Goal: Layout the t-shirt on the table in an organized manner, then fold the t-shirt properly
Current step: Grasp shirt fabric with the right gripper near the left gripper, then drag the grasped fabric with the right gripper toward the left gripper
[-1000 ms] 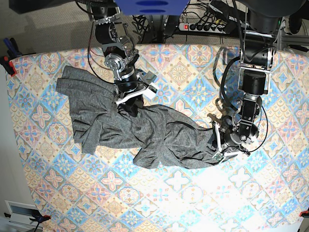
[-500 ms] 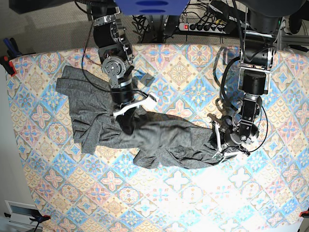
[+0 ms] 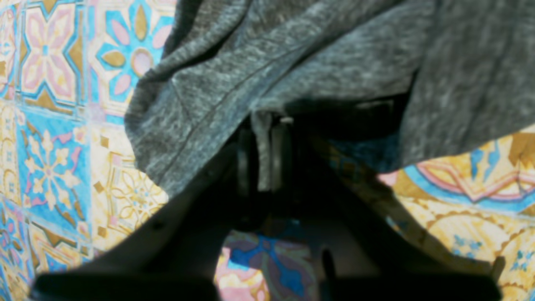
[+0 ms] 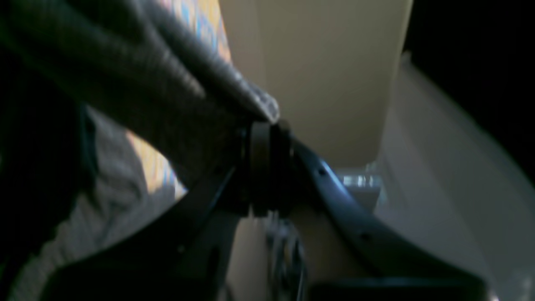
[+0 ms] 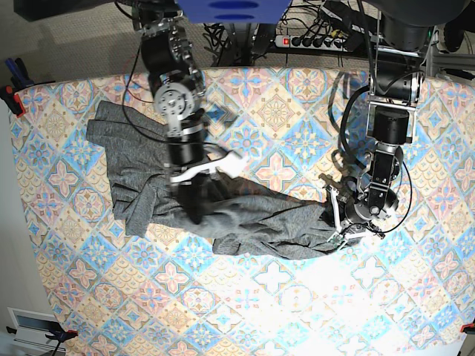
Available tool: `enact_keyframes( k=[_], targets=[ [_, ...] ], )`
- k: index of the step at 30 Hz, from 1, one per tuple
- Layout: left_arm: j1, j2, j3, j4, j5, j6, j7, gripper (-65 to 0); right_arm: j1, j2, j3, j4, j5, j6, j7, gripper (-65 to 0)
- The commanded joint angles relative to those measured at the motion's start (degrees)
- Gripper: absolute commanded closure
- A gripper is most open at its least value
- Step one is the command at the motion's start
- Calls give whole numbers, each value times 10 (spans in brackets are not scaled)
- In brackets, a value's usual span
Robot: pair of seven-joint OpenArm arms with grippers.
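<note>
Right tool (image 5: 194, 185) has pinched the t-shirt (image 5: 245, 215) and lifted it, left tool (image 5: 335, 222) pinches its other end on the worktop (image 5: 297, 311); pull apart evenly, low, to flatten.

No readable text, label, brand or number appears on the plain grey t-shirt (image 5: 245, 215) or anywhere else.

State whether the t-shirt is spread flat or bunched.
Bunched. The t-shirt lies twisted in a wrinkled band across the table, pinched by the left gripper and right gripper.
</note>
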Motion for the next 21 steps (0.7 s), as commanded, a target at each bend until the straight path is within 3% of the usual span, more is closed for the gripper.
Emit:
enact_keyframes(
  k=[1, 7, 14, 21],
  targets=[
    [-1, 2, 4, 0, 0, -12, 17, -72, 20, -4, -11, 17, -1, -16, 6, 0],
    [-1, 2, 4, 0, 0, -12, 17, -72, 83, -4, -72, 29, -1, -16, 6, 0],
    [-1, 1, 1, 0, -1, -12, 17, -75, 84, -4, -125, 29, -1, -16, 7, 0],
    [-1, 16, 1, 0, 0, -12, 17, -76, -8, -7, -274, 24, -1, -16, 4, 0]
  ],
)
